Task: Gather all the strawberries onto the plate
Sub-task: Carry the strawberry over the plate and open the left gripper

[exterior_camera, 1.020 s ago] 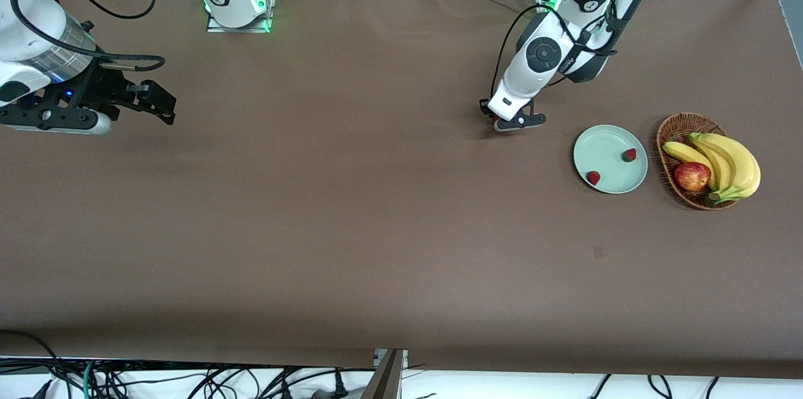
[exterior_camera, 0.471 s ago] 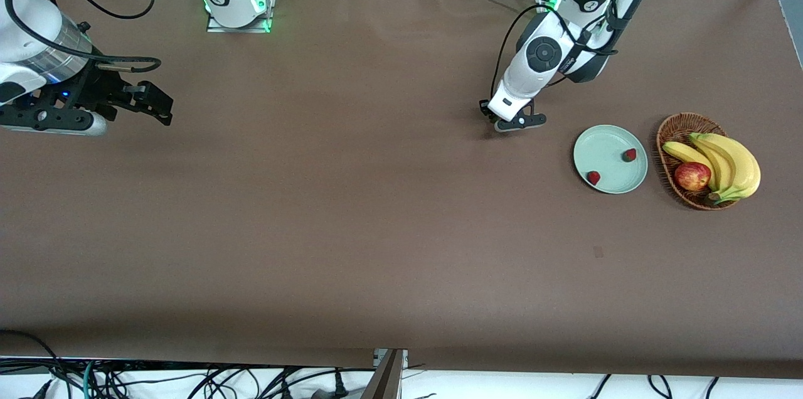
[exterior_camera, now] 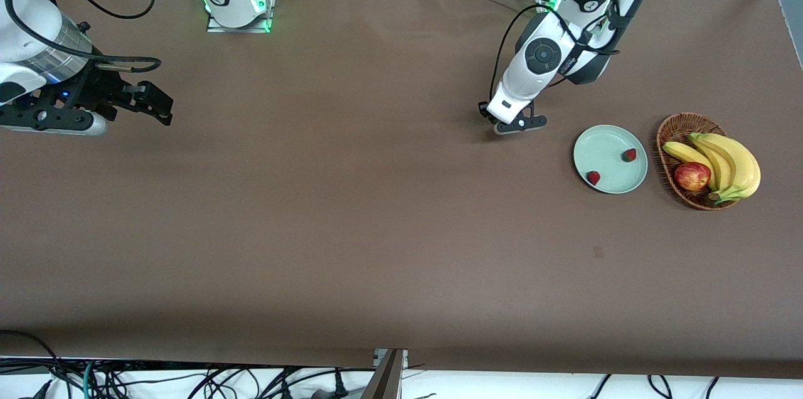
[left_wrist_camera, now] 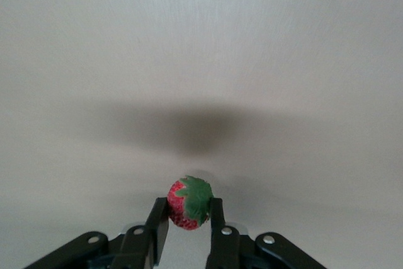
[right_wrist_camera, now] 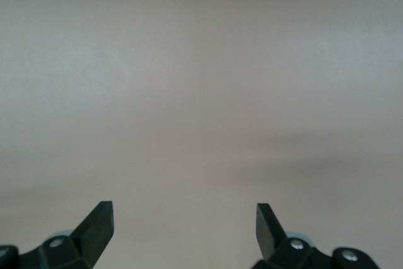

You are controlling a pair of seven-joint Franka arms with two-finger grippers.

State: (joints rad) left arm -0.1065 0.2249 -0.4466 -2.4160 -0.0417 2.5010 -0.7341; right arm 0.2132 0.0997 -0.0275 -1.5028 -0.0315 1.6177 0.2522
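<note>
My left gripper [exterior_camera: 511, 120] is shut on a small red strawberry [left_wrist_camera: 179, 209] with a green cap. It hangs just over the brown cloth, a short way from the plate toward the right arm's end. The arm hides this berry in the front view. The pale mint-green plate [exterior_camera: 605, 147] holds two more strawberries, one [exterior_camera: 630, 155] at the basket side and one [exterior_camera: 593, 177] at the rim nearer the camera. My right gripper [exterior_camera: 157, 105] waits open and empty over the cloth at its own end of the table, its fingers [right_wrist_camera: 101, 222] wide apart.
A brown wicker basket [exterior_camera: 676, 126] stands beside the plate at the left arm's end, with bananas [exterior_camera: 731, 164] and a red apple [exterior_camera: 692, 175] in it. Cables run along the table's edge by the arms' bases.
The left gripper's fingers have closed on the strawberry and it has risen a little. The right gripper stayed still.
</note>
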